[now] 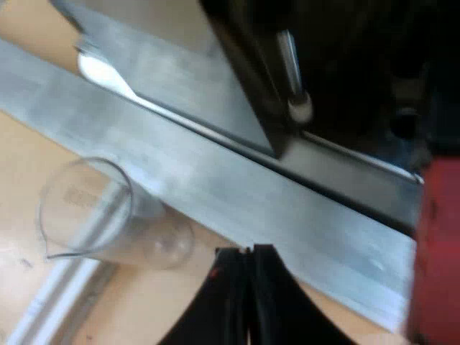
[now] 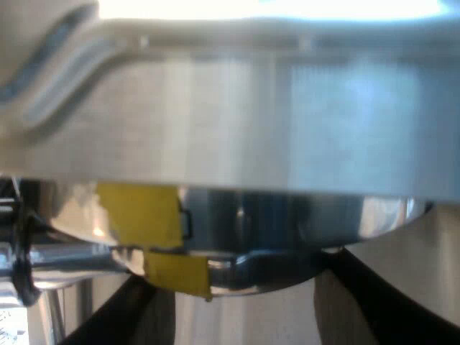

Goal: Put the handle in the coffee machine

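My right gripper is right under the espresso machine, its two black fingers set against either side of the metal holder. The holder's shiny round head sits against the underside of the machine's front and carries one piece of yellow tape. My left gripper hovers low over the wooden table, shut with nothing between its fingers. It is close to the machine's brushed metal base. A red end of the handle shows above that base.
A clear measuring glass rests on the wooden table beside the machine's base, close to my left gripper. A chrome tube juts out next to the holder's head. The machine's black upper body rises behind the base.
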